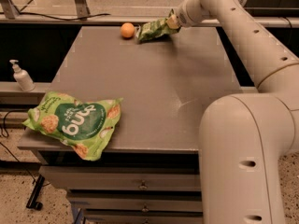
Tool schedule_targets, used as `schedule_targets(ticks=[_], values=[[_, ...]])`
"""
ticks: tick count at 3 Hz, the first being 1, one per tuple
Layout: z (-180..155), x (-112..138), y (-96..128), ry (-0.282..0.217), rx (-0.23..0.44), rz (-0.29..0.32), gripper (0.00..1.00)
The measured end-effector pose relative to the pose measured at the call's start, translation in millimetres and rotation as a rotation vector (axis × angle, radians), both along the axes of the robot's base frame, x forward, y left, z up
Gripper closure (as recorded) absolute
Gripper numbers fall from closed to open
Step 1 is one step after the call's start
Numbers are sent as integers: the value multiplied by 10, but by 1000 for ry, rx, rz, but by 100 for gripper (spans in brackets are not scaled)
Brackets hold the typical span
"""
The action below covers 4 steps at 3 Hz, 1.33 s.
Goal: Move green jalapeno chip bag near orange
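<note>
Where end effector (pixel 172 22) grips, bag (pixel 153 30) tilts.

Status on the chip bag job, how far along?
Mostly done: the chip bag is at the far edge of the table, one end just beside the orange. In hand: the gripper holds the bag's other end, raised. Left: release and back away.
</note>
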<state>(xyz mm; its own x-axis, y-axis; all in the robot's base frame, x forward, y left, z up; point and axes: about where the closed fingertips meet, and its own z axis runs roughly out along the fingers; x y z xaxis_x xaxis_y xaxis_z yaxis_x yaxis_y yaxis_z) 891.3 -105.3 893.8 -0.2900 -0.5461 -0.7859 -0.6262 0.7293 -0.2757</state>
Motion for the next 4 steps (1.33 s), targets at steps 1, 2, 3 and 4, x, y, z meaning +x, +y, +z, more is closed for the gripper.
schedule_targets(ticks=[1, 2, 3, 4], values=[[-17, -100, -78, 11, -13, -14, 68], [-51, -219, -152, 25, -25, -26, 44], [-158, -357, -148, 60, -35, -24, 21], [-330, -521, -13, 115, -45, 12, 0]])
